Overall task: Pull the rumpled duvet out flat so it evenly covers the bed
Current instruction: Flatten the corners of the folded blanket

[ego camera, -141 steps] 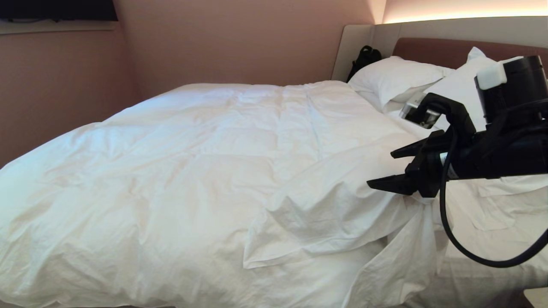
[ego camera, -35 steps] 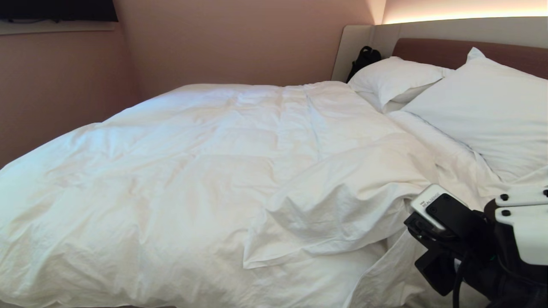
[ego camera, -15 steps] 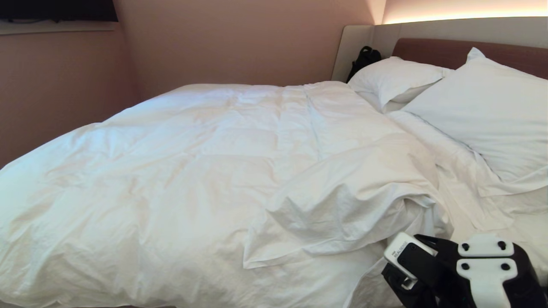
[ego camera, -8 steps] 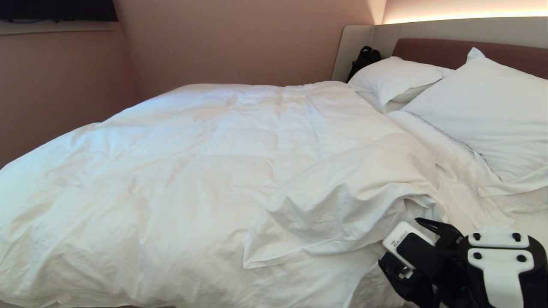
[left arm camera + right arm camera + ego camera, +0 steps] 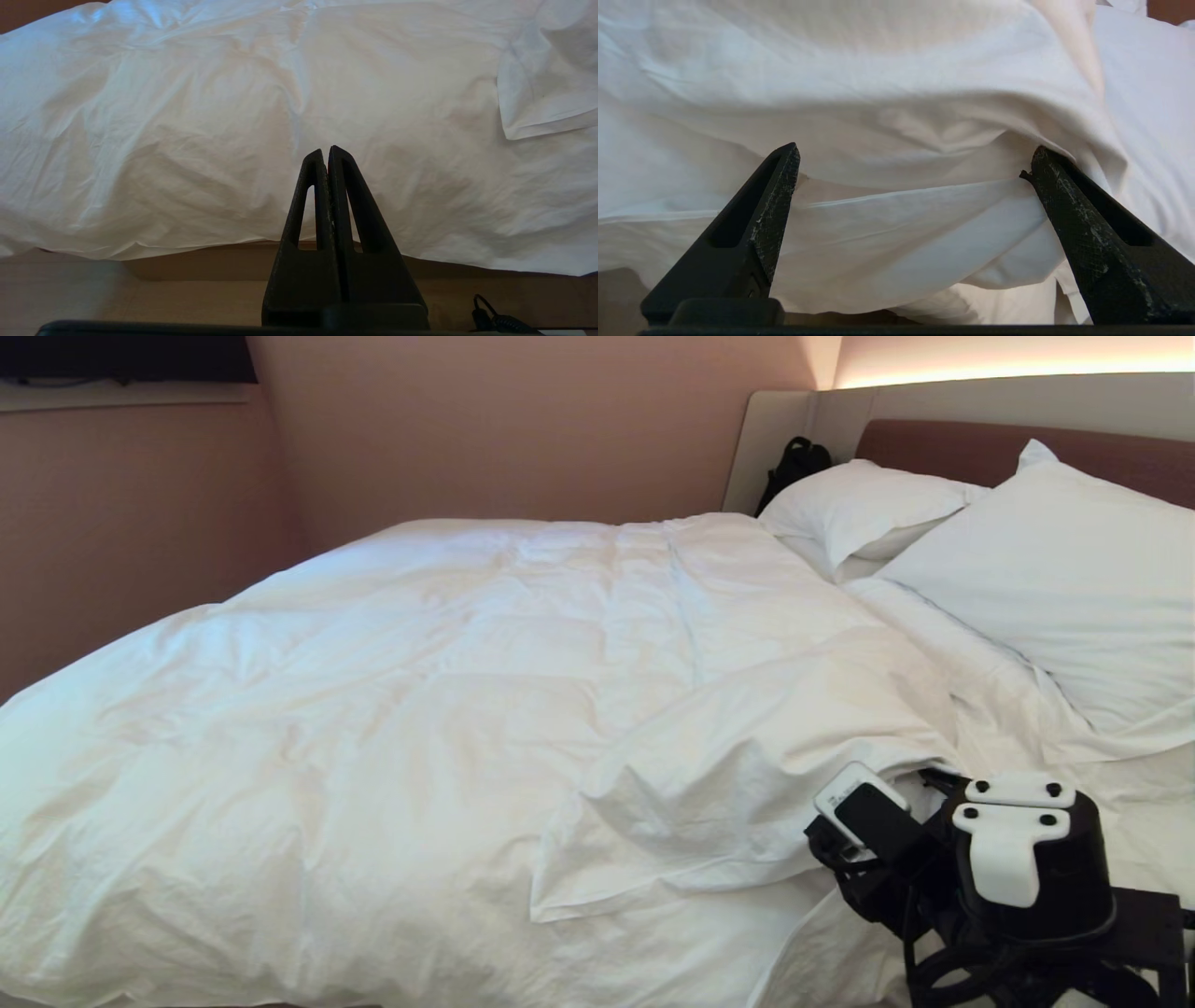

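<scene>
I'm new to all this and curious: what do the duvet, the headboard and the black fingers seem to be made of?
Duvet: looks like matte white woven cotton over soft filling; it creases finely and puffs up.
Headboard: seems padded, brown and beige panels with a smooth matte cover; fabric or leatherette, hard to say.
Fingers of the right end effector: probably hard black plastic, hollowed, with a fine textured inner face and pale scuffs.

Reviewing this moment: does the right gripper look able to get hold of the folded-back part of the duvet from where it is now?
Probably yes. The right gripper is open wide, right at the bunched fold of the duvet near the bed's side edge, with nothing between them. Its fingertips already straddle the cloth.
</scene>
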Controlling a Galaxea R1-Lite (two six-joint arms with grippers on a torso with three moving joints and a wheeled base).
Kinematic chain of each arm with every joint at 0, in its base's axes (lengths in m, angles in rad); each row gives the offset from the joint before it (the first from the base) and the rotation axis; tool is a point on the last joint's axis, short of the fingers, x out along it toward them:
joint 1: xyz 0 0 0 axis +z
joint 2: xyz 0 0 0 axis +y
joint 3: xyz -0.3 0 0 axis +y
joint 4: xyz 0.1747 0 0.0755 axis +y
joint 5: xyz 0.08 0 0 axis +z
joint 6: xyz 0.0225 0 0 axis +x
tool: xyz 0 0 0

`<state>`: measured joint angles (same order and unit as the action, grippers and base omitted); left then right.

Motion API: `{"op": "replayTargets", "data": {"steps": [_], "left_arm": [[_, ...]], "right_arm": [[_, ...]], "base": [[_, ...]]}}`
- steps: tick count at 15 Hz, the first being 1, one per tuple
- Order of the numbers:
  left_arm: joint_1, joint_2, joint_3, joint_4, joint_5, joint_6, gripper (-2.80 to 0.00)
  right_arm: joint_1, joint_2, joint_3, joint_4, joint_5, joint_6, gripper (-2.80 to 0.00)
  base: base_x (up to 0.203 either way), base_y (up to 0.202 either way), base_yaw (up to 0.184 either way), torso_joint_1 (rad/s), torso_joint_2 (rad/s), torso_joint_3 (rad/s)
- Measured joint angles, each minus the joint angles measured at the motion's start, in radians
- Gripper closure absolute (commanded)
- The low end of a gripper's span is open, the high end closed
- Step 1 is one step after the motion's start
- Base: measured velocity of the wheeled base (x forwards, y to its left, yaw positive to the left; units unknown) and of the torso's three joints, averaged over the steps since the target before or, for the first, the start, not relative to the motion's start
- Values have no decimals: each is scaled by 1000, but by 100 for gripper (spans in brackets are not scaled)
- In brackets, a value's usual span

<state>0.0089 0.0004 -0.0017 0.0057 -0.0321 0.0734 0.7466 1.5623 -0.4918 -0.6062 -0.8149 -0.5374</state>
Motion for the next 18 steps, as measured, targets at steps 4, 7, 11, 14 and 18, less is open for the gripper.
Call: {"op": "replayTargets", "data": {"steps": [4,7,11,14,18], "left_arm": [[0,0,0,0,0,0,0],[0,0,0,0,0,0,0],[0,0,0,0,0,0,0],[0,0,0,0,0,0,0],[0,0,0,0,0,0,0]], "right_arm": [[-6,-1,-3,-14,-71,-4,-280],[10,-37,0,-14,-125,-7,-280],[90,-127,12,-11,-158,-23,-280],[134,-181,19,-10,-202,-46,-280],[112,-188,18,-5,-255,-51,-280]], "base": [[0,0,0,0,0,0],[0,0,0,0,0,0],[0,0,0,0,0,0],[0,0,0,0,0,0],[0,0,0,0,0,0]]}}
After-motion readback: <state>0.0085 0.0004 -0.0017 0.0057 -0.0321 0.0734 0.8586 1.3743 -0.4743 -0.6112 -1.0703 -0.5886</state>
